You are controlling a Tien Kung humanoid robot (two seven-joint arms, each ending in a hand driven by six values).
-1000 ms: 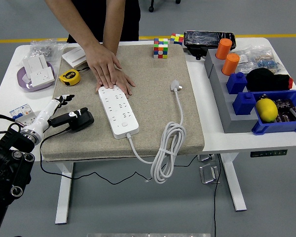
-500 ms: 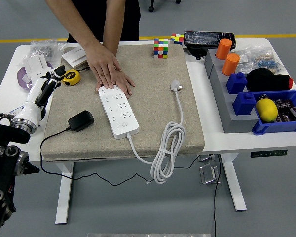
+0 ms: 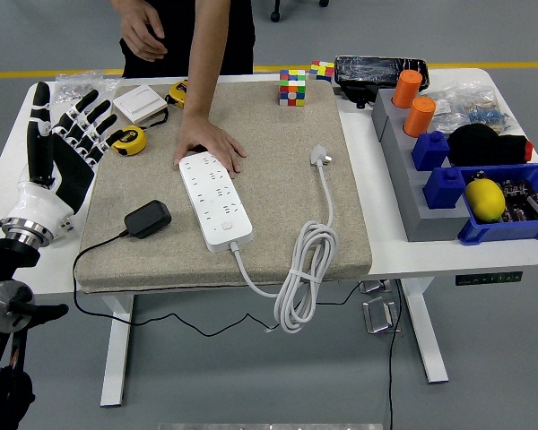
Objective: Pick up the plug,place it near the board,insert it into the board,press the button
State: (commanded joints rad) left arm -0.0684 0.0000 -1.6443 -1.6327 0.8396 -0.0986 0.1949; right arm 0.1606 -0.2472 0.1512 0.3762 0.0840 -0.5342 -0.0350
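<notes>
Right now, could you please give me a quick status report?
Left hand open, raised, empty. Black plug on mat, unplugged. Person's hand holding power strip.

My one head view looks forward and down from high above the white table's [image 3: 430,255] near edge.

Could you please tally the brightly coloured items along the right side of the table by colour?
Orange cylinders: 2
Blue blocks: 2
Blue bin: 1
Yellow lemon-like object: 1
Total: 6
</notes>
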